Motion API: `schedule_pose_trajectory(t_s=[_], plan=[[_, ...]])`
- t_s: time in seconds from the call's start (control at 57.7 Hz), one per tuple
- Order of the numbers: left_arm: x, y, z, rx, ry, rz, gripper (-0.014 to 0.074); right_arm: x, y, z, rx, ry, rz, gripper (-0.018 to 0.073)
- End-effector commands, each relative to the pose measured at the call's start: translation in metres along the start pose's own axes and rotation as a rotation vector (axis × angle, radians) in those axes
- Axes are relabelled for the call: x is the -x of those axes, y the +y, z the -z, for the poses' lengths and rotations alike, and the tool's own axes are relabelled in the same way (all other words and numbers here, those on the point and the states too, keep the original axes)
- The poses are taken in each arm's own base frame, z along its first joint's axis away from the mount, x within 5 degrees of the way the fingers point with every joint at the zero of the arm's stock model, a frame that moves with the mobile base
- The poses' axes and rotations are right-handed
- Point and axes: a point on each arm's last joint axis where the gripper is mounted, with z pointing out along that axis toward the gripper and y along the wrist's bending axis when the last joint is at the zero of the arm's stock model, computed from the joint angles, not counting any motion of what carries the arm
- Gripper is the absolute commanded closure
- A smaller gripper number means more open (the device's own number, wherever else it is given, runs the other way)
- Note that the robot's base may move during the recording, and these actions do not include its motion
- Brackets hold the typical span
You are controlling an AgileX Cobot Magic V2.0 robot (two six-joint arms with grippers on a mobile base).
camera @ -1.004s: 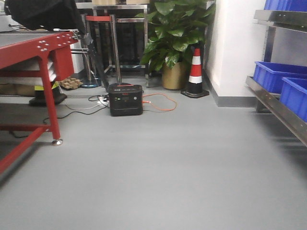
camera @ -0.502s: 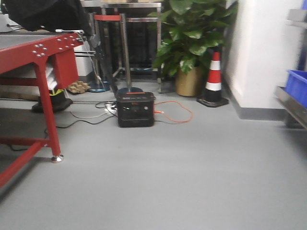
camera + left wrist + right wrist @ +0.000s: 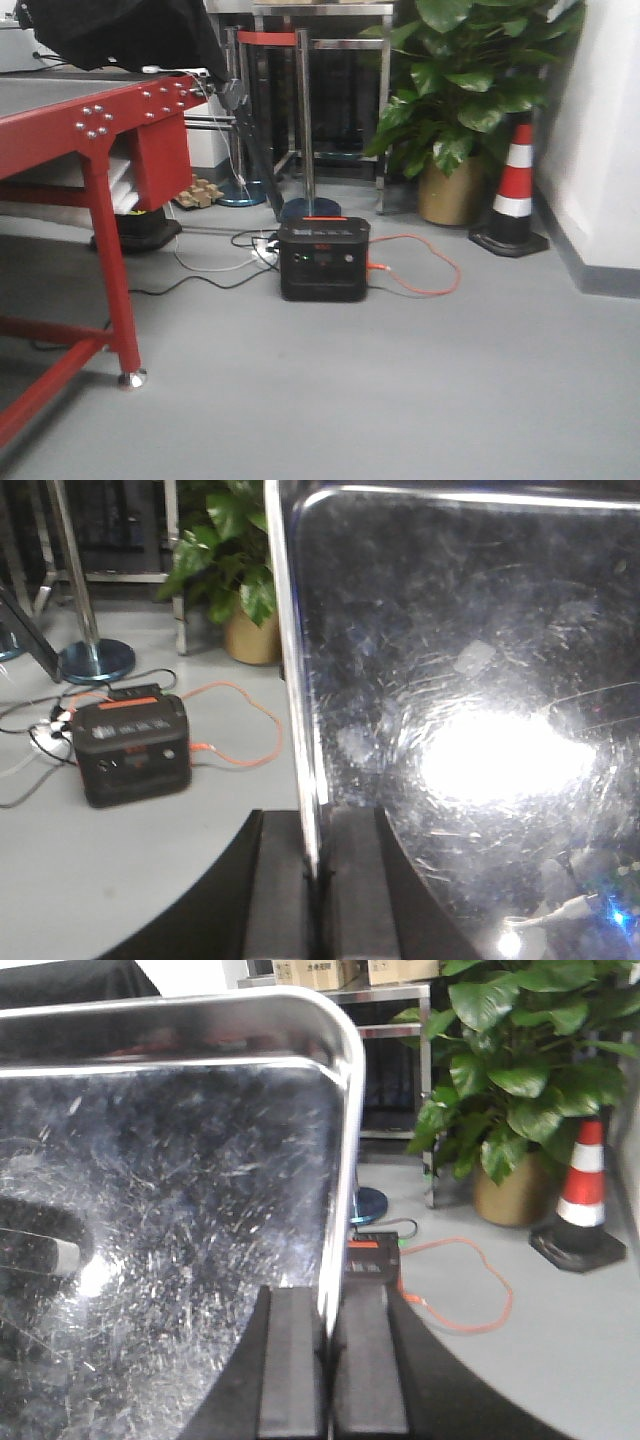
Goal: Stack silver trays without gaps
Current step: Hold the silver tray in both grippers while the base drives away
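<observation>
Evidently we are mid-carry: left gripper (image 3: 315, 825) and right gripper (image 3: 330, 1305) each clamp the rim of a tray (image 3: 470, 630). No stack shows, so nesting is left to do.

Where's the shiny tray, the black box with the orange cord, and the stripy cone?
silver tray (image 3: 450, 680): left wrist view, on its scratched flat bottom.
black box (image 3: 323, 268): front view, on its front face.
stripy cone (image 3: 513, 185): front view, on the middle of its striped body.
</observation>
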Motion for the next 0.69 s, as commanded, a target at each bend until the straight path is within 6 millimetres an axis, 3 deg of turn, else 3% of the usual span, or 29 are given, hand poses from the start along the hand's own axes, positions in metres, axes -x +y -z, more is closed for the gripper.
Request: schedule_pose_trajectory(t_s=[0.0,0.675], plan=[[0.0097,0.0003,0.0087,-0.005,-0.048,-0.018,0.0616,0.0103,0.0003,0.0048,-0.001,-0.075,0.026,0.0639],[0.0097,0.0003,0.0087,-0.005,-0.048,-0.018,0.0616,0.0103,0.0003,0.0048,-0.001,-0.075,0.026,0.0639]])
